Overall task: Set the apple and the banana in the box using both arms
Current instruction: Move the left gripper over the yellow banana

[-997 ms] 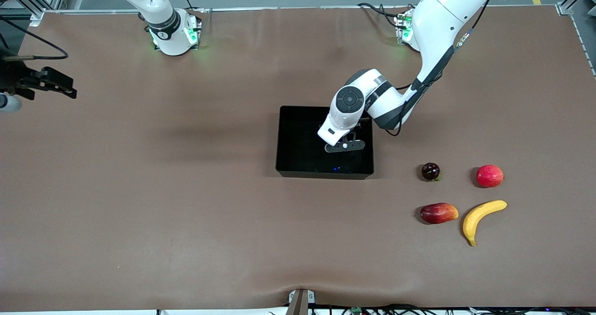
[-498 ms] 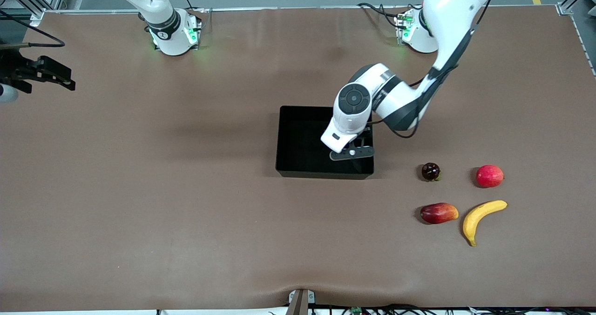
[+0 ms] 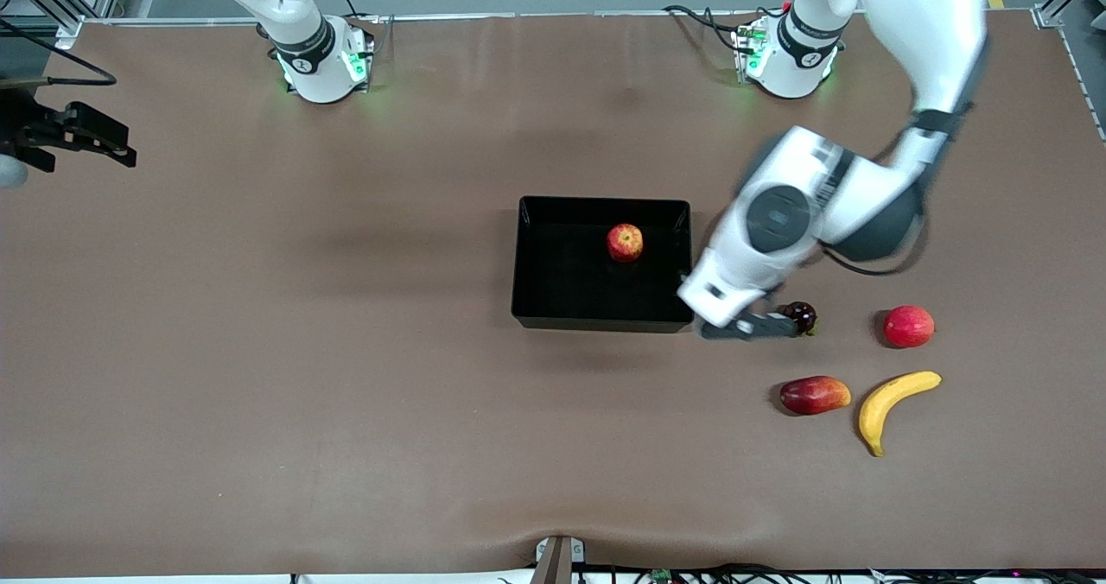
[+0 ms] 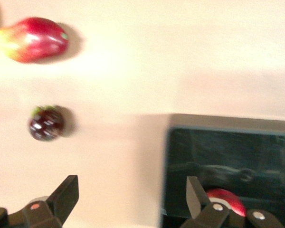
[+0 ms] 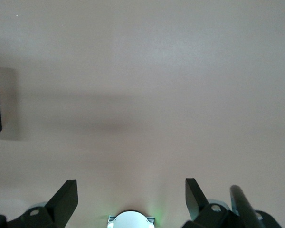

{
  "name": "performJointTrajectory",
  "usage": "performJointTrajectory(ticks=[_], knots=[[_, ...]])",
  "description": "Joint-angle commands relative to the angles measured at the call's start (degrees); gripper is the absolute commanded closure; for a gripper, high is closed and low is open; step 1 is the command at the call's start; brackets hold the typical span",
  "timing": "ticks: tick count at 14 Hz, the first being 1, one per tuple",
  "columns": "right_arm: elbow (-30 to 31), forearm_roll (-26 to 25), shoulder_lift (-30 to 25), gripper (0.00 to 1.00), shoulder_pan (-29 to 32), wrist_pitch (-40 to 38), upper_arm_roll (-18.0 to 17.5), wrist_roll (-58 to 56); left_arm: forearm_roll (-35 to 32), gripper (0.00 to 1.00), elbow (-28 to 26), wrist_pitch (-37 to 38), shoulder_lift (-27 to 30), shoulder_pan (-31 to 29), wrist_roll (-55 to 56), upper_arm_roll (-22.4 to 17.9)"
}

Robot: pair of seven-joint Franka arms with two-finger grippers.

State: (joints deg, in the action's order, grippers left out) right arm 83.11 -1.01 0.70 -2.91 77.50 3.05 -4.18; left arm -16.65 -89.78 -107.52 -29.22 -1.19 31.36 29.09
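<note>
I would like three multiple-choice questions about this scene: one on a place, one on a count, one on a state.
1. Where is the apple?
A. in the box
B. beside the banana
C. in a gripper

2. How many fruits lie on the table outside the box?
A. two
B. four
C. six

3. What state is the left gripper in?
A. shut on the banana
B. open
C. shut on nothing

Key: 1 A, the apple rests inside the black walls. 2 B, four fruits lie toward the left arm's end. 3 B, its fingers stand wide apart.
</note>
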Motion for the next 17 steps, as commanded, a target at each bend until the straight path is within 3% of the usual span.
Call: performJointTrajectory(ticks=[1,6,8,13,17], knots=[[-1.8,0.9,0.7,0.0,0.3,-1.2,0.0,-0.2,0.1,0.0,1.0,1.1,-1.1,-7.6,-8.3,0.6],[-1.7,1.0,0.6,0.0,0.3,-1.1,0.0,-0.1,-0.7,0.0,1.9,-2.2,-5.0,-17.3,-25.2,0.4],[-1.7,1.8,0.6,0.0,0.4,-1.1,0.0,-0.2,-2.1,0.0,2.1,-5.8,-6.6,-18.1,-30.7,-0.4],[-1.6,1.8,0.6,0.0,0.9,-1.0,0.1,-0.2,-5.2,0.0,5.5,-17.3,-13.0,-18.0,-50.3,-8.2],[-1.6,1.8,0.6,0.0,0.9,-0.9,0.0,-0.3,-5.2,0.0,7.3,-20.7,-15.6,-18.0,-60.1,-9.0]])
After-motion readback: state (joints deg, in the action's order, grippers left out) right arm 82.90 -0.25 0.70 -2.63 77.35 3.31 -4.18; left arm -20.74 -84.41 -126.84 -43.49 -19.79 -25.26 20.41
